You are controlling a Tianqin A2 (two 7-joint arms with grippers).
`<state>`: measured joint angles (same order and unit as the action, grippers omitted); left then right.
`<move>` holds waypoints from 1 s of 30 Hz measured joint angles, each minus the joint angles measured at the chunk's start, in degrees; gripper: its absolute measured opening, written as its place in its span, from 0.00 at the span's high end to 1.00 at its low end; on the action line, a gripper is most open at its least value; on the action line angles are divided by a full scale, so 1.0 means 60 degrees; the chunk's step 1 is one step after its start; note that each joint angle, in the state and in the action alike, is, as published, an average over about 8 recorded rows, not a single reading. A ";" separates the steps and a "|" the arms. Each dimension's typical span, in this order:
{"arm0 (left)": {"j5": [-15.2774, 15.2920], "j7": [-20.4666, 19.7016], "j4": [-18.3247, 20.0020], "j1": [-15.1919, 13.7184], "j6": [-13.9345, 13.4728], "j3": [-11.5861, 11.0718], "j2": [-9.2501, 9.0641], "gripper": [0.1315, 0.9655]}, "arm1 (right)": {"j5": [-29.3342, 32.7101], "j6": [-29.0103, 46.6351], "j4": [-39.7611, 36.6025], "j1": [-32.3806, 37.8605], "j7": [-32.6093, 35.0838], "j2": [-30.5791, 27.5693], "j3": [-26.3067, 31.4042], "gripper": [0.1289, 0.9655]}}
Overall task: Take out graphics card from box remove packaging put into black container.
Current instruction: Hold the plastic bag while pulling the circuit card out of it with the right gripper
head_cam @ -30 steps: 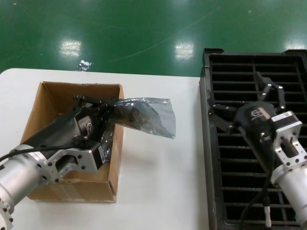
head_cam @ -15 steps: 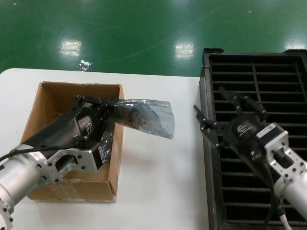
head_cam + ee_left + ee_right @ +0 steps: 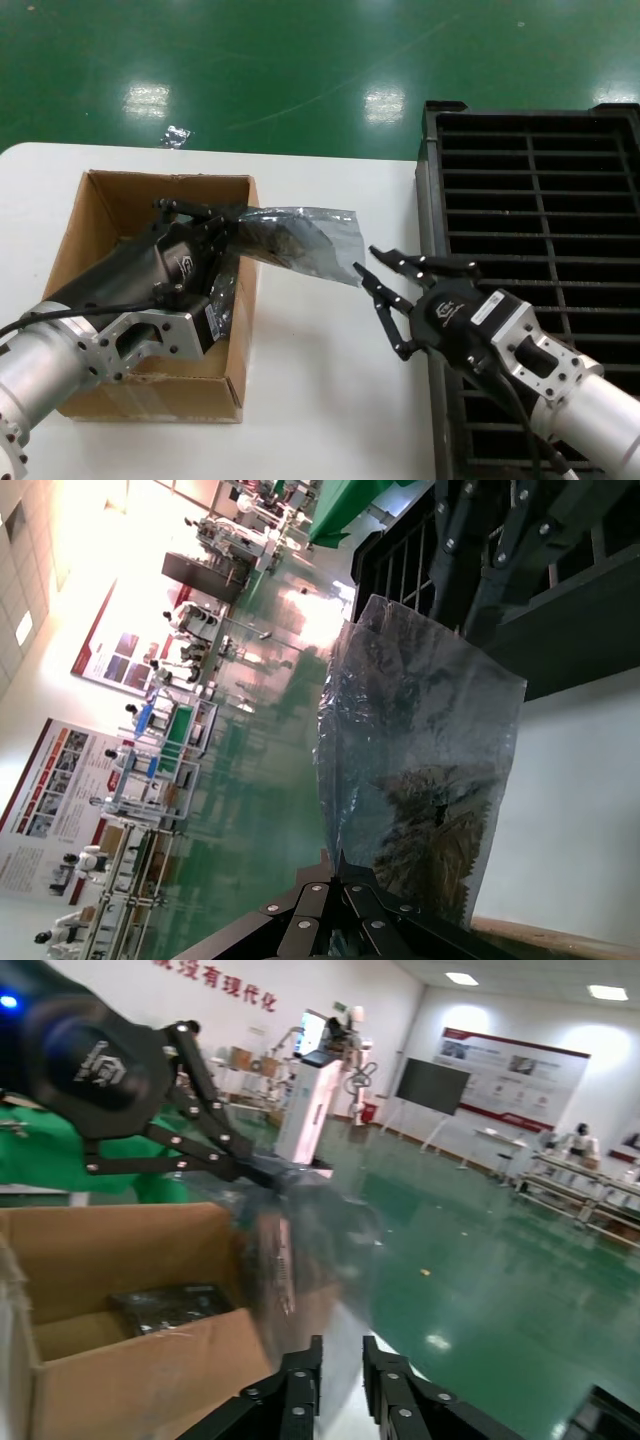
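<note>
My left gripper [image 3: 236, 216] is shut on one end of a translucent grey packaging bag [image 3: 300, 245] with a dark card showing through it, held out past the right wall of the brown box [image 3: 150, 395]. The graphics card shows only as that dark shape inside the bag [image 3: 420, 750], which runs out from the left gripper's [image 3: 340, 865] jaws. My right gripper [image 3: 366, 260] is open, its tips just short of the bag's free corner, above the white table. From the right wrist, the right gripper [image 3: 340, 1345] faces the bag [image 3: 300, 1220]. The black container [image 3: 540, 180] lies at the right.
Another bag-wrapped dark card [image 3: 170, 1305] lies inside the box, under the left arm. The white table [image 3: 330, 400] runs between the box and the black tray. Green floor lies beyond the table's far edge.
The right gripper has swung left, from over the black tray to the bag's free corner above the table, staying open. The left gripper and bag have not moved.
</note>
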<state>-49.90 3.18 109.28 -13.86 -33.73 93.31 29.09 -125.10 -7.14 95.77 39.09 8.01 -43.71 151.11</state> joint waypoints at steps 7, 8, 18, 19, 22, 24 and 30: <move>0.0000 0.0000 0.0000 0.0000 0.0000 0.0000 0.0000 0.99 | -0.0248 0.0120 -0.0056 0.0513 0.0119 0.0010 0.0618 0.92; 0.0000 0.0000 0.0000 0.0000 0.0000 0.0000 0.0000 0.99 | -0.0265 0.0133 -0.0064 0.0559 0.0129 0.0013 0.0671 0.93; 0.0000 0.0000 0.0000 0.0000 0.0000 0.0000 0.0000 0.99 | -0.0134 0.0401 -0.0255 0.0791 0.0080 0.0127 0.0776 0.99; 0.0000 0.0000 0.0000 0.0000 0.0000 0.0000 0.0000 0.99 | -0.0075 0.0468 -0.0309 0.0799 0.0049 0.0169 0.0741 0.99; 0.0000 0.0000 0.0000 0.0000 0.0000 0.0000 0.0000 0.99 | 0.0151 0.0718 -0.0522 0.0813 -0.0071 0.0338 0.0588 0.99; 0.0000 0.0000 0.0000 0.0000 0.0000 0.0000 0.0000 0.99 | 0.0351 0.0941 -0.0711 0.0822 -0.0182 0.0479 0.0454 0.99; 0.0000 0.0000 0.0000 0.0000 0.0000 0.0000 0.0000 0.99 | 0.1117 0.1872 -0.1455 0.0888 -0.0591 0.1030 -0.0048 1.00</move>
<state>-49.90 3.18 109.28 -13.86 -33.73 93.31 29.09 -118.40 4.10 87.04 44.41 4.46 -37.53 150.81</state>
